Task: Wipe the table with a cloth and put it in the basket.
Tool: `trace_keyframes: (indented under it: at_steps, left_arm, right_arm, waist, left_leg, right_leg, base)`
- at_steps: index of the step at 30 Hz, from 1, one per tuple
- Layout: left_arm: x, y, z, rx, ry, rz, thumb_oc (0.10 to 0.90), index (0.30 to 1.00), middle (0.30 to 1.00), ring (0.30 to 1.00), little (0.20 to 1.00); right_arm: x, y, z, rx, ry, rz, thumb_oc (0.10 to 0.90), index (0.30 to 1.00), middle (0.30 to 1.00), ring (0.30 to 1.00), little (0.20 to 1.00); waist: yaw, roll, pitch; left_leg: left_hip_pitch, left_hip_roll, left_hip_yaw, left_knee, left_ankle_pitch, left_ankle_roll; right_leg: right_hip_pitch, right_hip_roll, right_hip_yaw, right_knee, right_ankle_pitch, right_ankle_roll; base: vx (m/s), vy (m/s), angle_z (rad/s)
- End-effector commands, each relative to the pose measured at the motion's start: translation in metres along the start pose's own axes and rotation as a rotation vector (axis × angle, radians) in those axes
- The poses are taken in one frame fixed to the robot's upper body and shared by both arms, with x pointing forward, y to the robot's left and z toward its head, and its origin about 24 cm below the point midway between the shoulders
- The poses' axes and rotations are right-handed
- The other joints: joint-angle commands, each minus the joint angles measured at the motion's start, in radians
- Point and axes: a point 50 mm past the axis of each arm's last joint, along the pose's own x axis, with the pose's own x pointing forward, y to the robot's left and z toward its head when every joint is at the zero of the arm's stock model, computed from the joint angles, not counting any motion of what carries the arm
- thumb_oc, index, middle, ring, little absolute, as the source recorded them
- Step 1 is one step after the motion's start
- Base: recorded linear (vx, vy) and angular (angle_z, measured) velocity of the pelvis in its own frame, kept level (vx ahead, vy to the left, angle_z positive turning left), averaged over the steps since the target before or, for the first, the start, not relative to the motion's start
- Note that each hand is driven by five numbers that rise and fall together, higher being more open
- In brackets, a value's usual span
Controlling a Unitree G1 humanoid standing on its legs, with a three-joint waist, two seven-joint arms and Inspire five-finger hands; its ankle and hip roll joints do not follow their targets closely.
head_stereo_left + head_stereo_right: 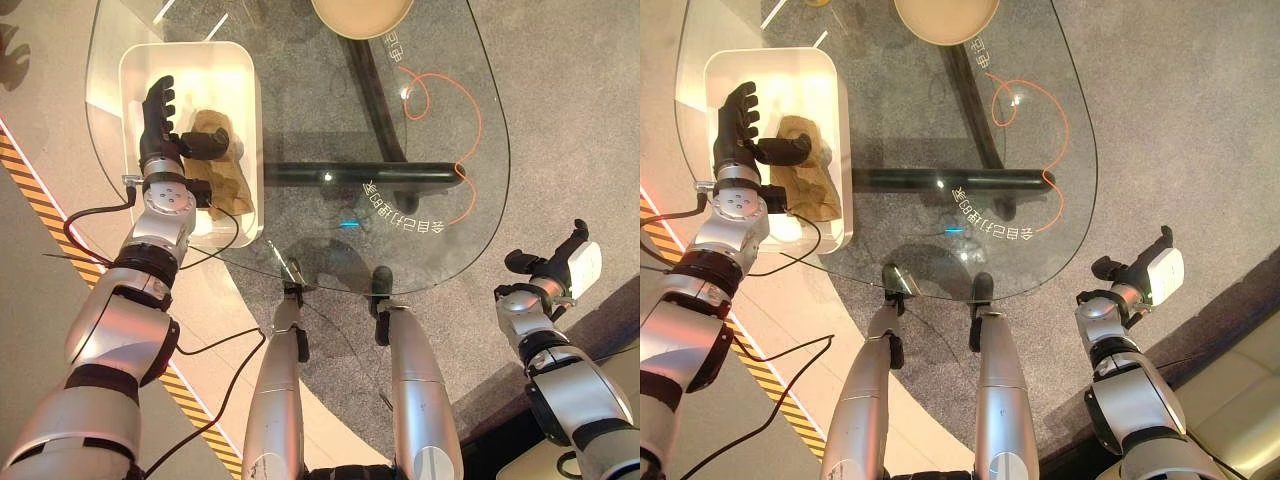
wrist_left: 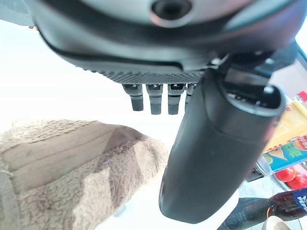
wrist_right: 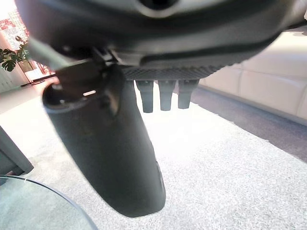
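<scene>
cloth [image 1: 222, 170] lies in basket [image 1: 236, 60]; drop looks done | left hand [image 1: 160, 118] above it, fingers straight, empty | right hand [image 1: 560, 268] relaxed, off desk [image 1: 330, 110]; only withdrawal left

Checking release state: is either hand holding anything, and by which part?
Nothing is held. Left hand is open above the cloth lying in the basket; right hand is open beside the table.

Basket [image 1: 240, 80]: white, on the glass table's [image 1: 330, 110] left part.
Cloth [image 1: 222, 170]: tan, crumpled inside the basket, toward its right wall.
Left hand [image 1: 158, 120]: over the basket, fingers straight, thumb reaching onto the cloth.
Right hand [image 1: 560, 268]: far right of the basket, off the table, over carpet.
Bowl [image 1: 360, 15]: beige, on the table, right of the basket.
</scene>
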Motion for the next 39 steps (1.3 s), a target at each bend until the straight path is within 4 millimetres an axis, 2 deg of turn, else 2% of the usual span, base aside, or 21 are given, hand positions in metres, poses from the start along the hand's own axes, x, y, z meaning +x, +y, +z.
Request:
trace_keyframes:
  at_steps: [1,8,12,16,19,21,24,25,27,28,29,31,33,36,37,39]
  left_arm:
    - [0.016,0.041,0.051,-0.057,-0.184,0.162,0.800,0.900,0.900,0.900,0.900]
    - [0.015,0.043,0.052,-0.068,-0.195,0.166,0.800,0.900,0.900,0.900,0.900]
    - [0.013,0.046,0.062,-0.126,-0.267,0.191,0.800,0.900,0.900,0.900,0.900]
    - [0.008,0.051,0.066,-0.202,-0.339,0.211,0.800,0.900,0.900,0.900,0.900]
    - [0.001,0.053,0.054,-0.259,-0.337,0.195,0.800,0.900,0.900,0.900,0.900]
    - [-0.006,0.054,0.031,-0.278,-0.291,0.177,0.800,0.900,0.900,0.900,0.900]
    - [-0.012,0.060,0.007,-0.297,-0.223,0.176,0.800,0.900,0.900,0.900,0.900]
    - [-0.019,0.066,-0.016,-0.313,-0.160,0.175,0.800,0.900,0.900,0.900,0.900]
    - [-0.026,0.070,-0.037,-0.319,-0.101,0.170,0.800,0.900,0.900,0.900,0.900]
    - [-0.034,0.071,-0.055,-0.311,-0.051,0.164,0.800,0.900,0.900,0.900,0.900]
    - [-0.049,0.072,-0.085,-0.281,0.037,0.157,0.800,0.900,0.900,0.900,0.900]
    - [-0.066,0.074,-0.111,-0.268,0.102,0.150,0.800,0.900,0.900,0.900,0.900]
    - [-0.105,0.074,-0.161,-0.245,0.256,0.129,0.800,0.900,0.900,0.900,0.900]
    - [-0.146,0.072,-0.200,-0.189,0.406,0.095,0.800,0.900,0.900,0.900,0.900]
    - [-0.165,0.072,-0.218,-0.123,0.486,0.052,0.800,0.900,0.900,0.900,0.900]
    - [-0.186,0.072,-0.235,-0.079,0.575,0.009,0.800,0.900,0.900,0.900,0.900]
  right_arm:
    - [0.017,-0.028,-0.007,-0.006,0.009,-0.122,0.800,0.900,0.900,0.900,0.900]
    - [0.016,-0.025,-0.006,-0.002,0.011,-0.114,0.800,0.900,0.900,0.900,0.900]
    - [0.013,-0.023,-0.010,-0.001,0.025,-0.093,0.800,0.900,0.900,0.900,0.900]
    - [0.003,-0.010,-0.034,-0.019,0.151,0.089,0.800,0.900,0.900,0.900,0.900]
    - [-0.009,-0.005,-0.060,-0.038,0.267,0.195,0.800,0.900,0.900,0.900,0.900]
    - [-0.020,-0.008,-0.087,-0.069,0.351,0.247,0.800,0.900,0.900,0.900,0.900]
    - [-0.030,-0.014,-0.111,-0.104,0.421,0.288,0.800,0.900,0.900,0.900,0.900]
    - [-0.037,-0.021,-0.129,-0.128,0.465,0.308,0.800,0.900,0.900,0.900,0.900]
    - [-0.044,-0.027,-0.143,-0.151,0.500,0.321,0.800,0.900,0.900,0.900,0.900]
    - [-0.050,-0.031,-0.153,-0.166,0.525,0.327,0.800,0.900,0.900,0.900,0.900]
    - [-0.059,-0.037,-0.168,-0.188,0.561,0.340,0.800,0.900,0.900,0.900,0.900]
    - [-0.067,-0.044,-0.181,-0.204,0.591,0.344,0.800,0.900,0.900,0.900,0.900]
    - [-0.085,-0.055,-0.203,-0.254,0.644,0.365,0.800,0.900,0.900,0.900,0.900]
    - [-0.102,-0.063,-0.220,-0.304,0.695,0.391,0.800,0.900,0.900,0.900,0.900]
    - [-0.111,-0.066,-0.228,-0.336,0.721,0.416,0.800,0.900,0.900,0.900,0.900]
    - [-0.118,-0.070,-0.235,-0.369,0.744,0.438,0.800,0.900,0.900,0.900,0.900]
  waist:
    - [0.002,-0.003,-0.029]
    - [0.005,-0.004,-0.029]
    - [0.006,-0.007,-0.029]
    - [0.018,-0.011,-0.029]
    - [0.038,-0.013,-0.029]
    - [0.054,-0.017,-0.051]
    - [0.064,-0.020,-0.092]
    - [0.071,-0.023,-0.124]
    - [0.078,-0.024,-0.153]
    - [0.084,-0.025,-0.172]
    - [0.090,-0.025,-0.200]
    - [0.096,-0.025,-0.227]
    - [0.103,-0.025,-0.276]
    - [0.110,-0.026,-0.331]
    - [0.111,-0.026,-0.361]
    - [0.110,-0.025,-0.388]
  left_leg:
    - [0.015,-0.036,0.068,0.169,-0.209,0.026]
    - [0.027,-0.038,0.066,0.160,-0.205,0.026]
    - [0.044,-0.039,0.062,0.148,-0.205,0.025]
    - [0.107,-0.045,0.047,0.110,-0.199,0.023]
    - [0.187,-0.049,0.037,0.058,-0.177,0.019]
    - [0.263,-0.054,0.031,0.014,-0.171,0.017]
    - [0.320,-0.053,0.028,-0.035,-0.160,0.014]
    - [0.364,-0.052,0.025,-0.075,-0.153,0.013]
    - [0.396,-0.053,0.023,-0.109,-0.144,0.012]
    - [0.424,-0.053,0.019,-0.132,-0.141,0.012]
    - [0.468,-0.052,0.014,-0.167,-0.135,0.011]
    - [0.510,-0.053,0.011,-0.199,-0.130,0.011]
    - [0.586,-0.051,0.009,-0.250,-0.122,0.011]
    - [0.639,-0.049,0.006,-0.274,-0.125,0.011]
    - [0.662,-0.046,0.009,-0.281,-0.129,0.011]
    - [0.680,-0.044,0.010,-0.281,-0.135,0.010]
  right_leg:
    - [0.047,0.056,0.012,-0.172,0.080,0.042]
    - [0.060,0.058,0.012,-0.180,0.084,0.043]
    - [0.076,0.062,0.019,-0.191,0.087,0.044]
    - [0.137,0.063,0.026,-0.230,0.098,0.054]
    - [0.220,0.052,0.020,-0.284,0.118,0.065]
    - [0.299,0.041,0.015,-0.325,0.121,0.073]
    - [0.359,0.033,0.015,-0.366,0.130,0.081]
    - [0.406,0.025,0.016,-0.399,0.136,0.088]
    - [0.442,0.018,0.016,-0.431,0.149,0.095]
    - [0.473,0.012,0.014,-0.453,0.154,0.099]
    - [0.522,0.006,0.008,-0.487,0.162,0.105]
    - [0.571,0.003,0.004,-0.521,0.169,0.110]
    - [0.657,-0.001,-0.006,-0.578,0.183,0.118]
    - [0.723,-0.003,-0.018,-0.615,0.192,0.121]
    - [0.755,-0.003,-0.023,-0.634,0.196,0.122]
    - [0.783,-0.003,-0.026,-0.650,0.198,0.122]
  base:
    - [0.00,0.000,0.00]
    - [0.00,-0.002,0.00]
    - [-0.02,-0.012,0.00]
    - [-0.03,-0.046,0.00]
    - [-0.03,-0.065,-0.04]
    - [0.04,-0.058,-0.08]
    - [0.07,-0.049,-0.03]
    - [0.09,-0.046,0.08]
    - [0.07,-0.040,0.04]
    - [0.10,-0.021,0.00]
    - [0.11,-0.016,0.03]
    - [0.14,-0.011,0.08]
    - [0.23,-0.004,0.14]
    - [0.23,0.005,0.19]
    - [0.23,0.023,0.17]
    - [0.20,0.028,0.17]
